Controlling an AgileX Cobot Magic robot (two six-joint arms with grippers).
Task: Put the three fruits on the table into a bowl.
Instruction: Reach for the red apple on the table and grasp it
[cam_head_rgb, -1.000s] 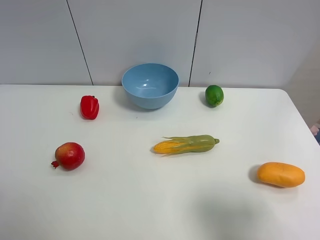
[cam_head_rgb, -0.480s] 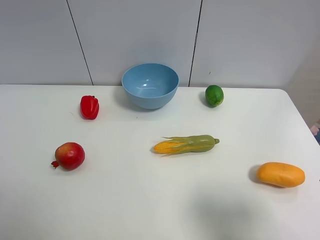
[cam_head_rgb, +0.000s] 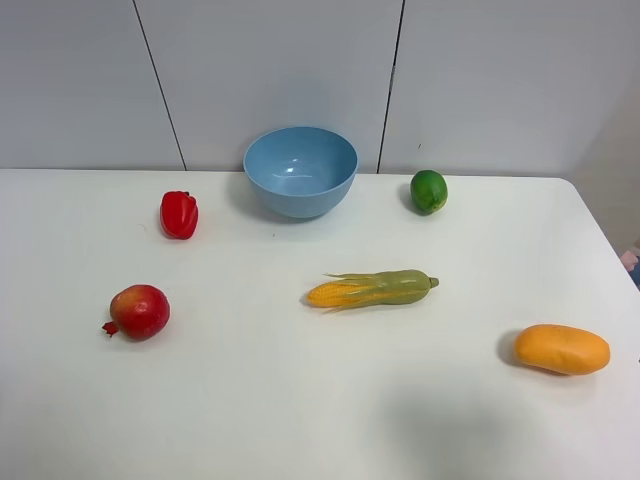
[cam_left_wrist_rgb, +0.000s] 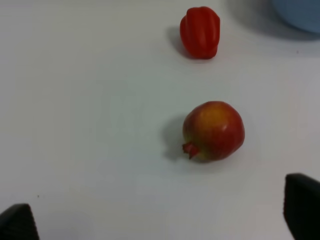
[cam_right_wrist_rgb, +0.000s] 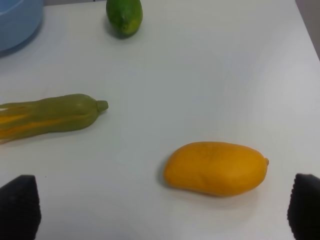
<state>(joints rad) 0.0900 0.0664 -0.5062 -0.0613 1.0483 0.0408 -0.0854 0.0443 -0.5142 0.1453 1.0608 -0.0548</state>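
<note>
The light-blue bowl (cam_head_rgb: 300, 169) stands empty at the back middle of the white table (cam_head_rgb: 250, 400). The red pomegranate (cam_head_rgb: 139, 311) lies front left, the green lime (cam_head_rgb: 428, 190) back right, and the orange-yellow mango (cam_head_rgb: 562, 349) front right. No gripper shows in the high view. In the left wrist view my left gripper (cam_left_wrist_rgb: 160, 220) is open and empty, its fingertips (cam_left_wrist_rgb: 302, 205) wide apart short of the pomegranate (cam_left_wrist_rgb: 214, 130). In the right wrist view my right gripper (cam_right_wrist_rgb: 161, 210) is open and empty, short of the mango (cam_right_wrist_rgb: 215, 167); the lime (cam_right_wrist_rgb: 124, 17) lies beyond.
A red bell pepper (cam_head_rgb: 179, 214) lies left of the bowl and beyond the pomegranate (cam_left_wrist_rgb: 200, 32). A corn cob in green husk (cam_head_rgb: 372, 289) lies mid-table, between the mango and the bowl (cam_right_wrist_rgb: 50, 116). A grey panelled wall backs the table.
</note>
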